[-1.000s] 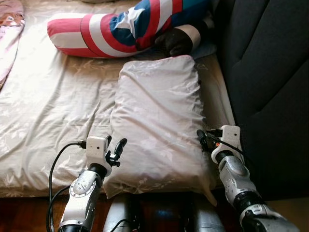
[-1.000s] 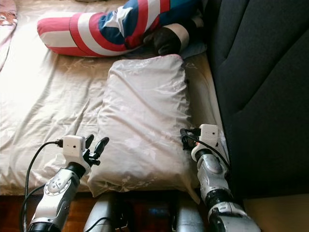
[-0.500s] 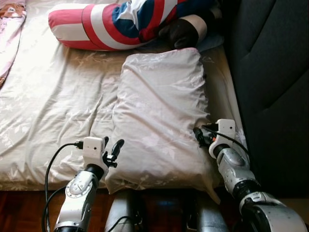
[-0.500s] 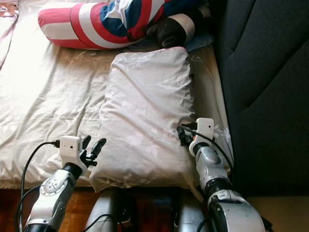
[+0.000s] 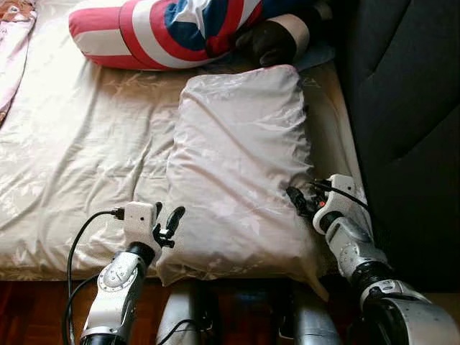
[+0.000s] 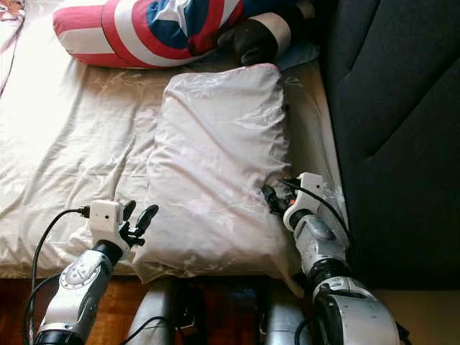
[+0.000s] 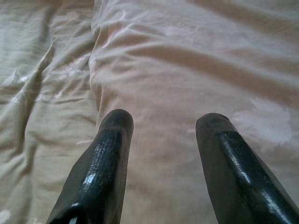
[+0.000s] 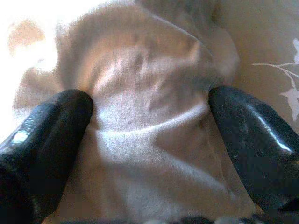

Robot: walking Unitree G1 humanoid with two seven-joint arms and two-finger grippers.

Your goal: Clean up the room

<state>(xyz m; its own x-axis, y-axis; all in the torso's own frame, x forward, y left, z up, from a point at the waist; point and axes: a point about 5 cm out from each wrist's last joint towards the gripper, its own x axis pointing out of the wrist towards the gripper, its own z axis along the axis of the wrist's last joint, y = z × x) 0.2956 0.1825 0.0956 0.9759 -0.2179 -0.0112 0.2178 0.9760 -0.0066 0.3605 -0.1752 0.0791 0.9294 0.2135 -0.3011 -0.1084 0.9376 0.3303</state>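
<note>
The pale, satiny floral-print pillow (image 5: 241,169) lies lengthwise on the cream bedsheet (image 5: 79,151), its far end just short of the red, white and blue star-patterned bolster cushion (image 5: 180,29), its near end overhanging the bed's front edge. The left gripper (image 5: 167,221), fingers spread, sits at the pillow's near left edge with nothing between them. The right gripper (image 8: 149,135), at the pillow's right edge beside the dark padded headboard (image 5: 410,108), has its fingers apart around a bulge of pillow fabric, not yet pinching. The likely trouble is a lopsided hold: the slippery case could slide out of one gripper, or only loose fabric gets caught, so the pillow sags and drops off the bed's front edge.
</note>
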